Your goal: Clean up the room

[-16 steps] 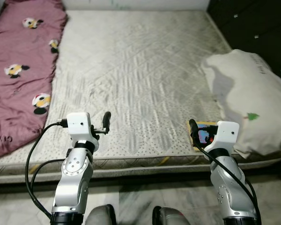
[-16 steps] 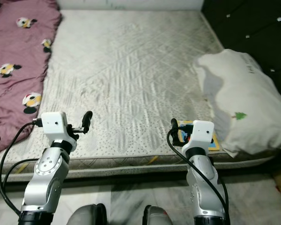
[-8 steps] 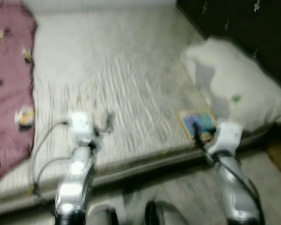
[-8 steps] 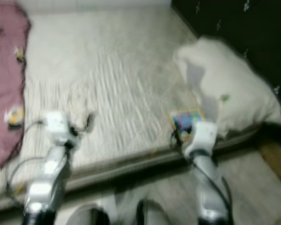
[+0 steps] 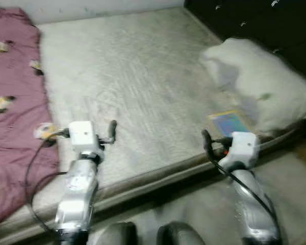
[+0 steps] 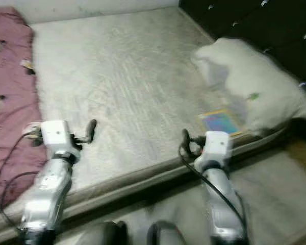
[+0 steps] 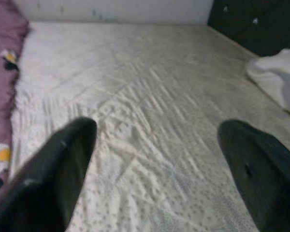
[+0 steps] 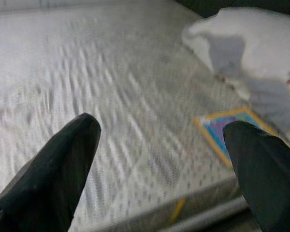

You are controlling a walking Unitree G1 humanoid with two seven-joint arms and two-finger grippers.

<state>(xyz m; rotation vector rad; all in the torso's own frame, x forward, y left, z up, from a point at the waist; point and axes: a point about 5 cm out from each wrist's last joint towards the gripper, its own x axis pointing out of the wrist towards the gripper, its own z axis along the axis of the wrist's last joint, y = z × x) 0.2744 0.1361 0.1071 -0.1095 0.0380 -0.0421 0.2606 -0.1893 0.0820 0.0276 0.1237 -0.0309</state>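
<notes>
A flat picture book [image 5: 229, 122] with a yellow border lies on the grey quilted mattress [image 5: 143, 76], near its front edge and against a white pillow [image 5: 260, 81]. A maroon blanket [image 5: 13, 102] with cartoon prints covers the mattress's left side. My left gripper [image 5: 112, 130] hovers over the front part of the mattress, open and empty, its fingers [image 7: 63, 159] wide apart. My right gripper [image 5: 206, 139] hangs at the mattress's front edge, a little short and left of the book [image 8: 232, 128]; it is open with nothing between its fingers [image 8: 63, 159].
A dark tufted headboard [image 5: 245, 15] runs along the right side behind the pillow. Pale floor [image 5: 204, 204] lies in front of the bed, where my own feet [image 5: 143, 235] show. A light wall [image 5: 92, 7] borders the far side of the mattress.
The whole picture has swung and tilted, blurred midway, so the camera has moved. Both arms keep the same raised pose. The book now shows clear of the right gripper.
</notes>
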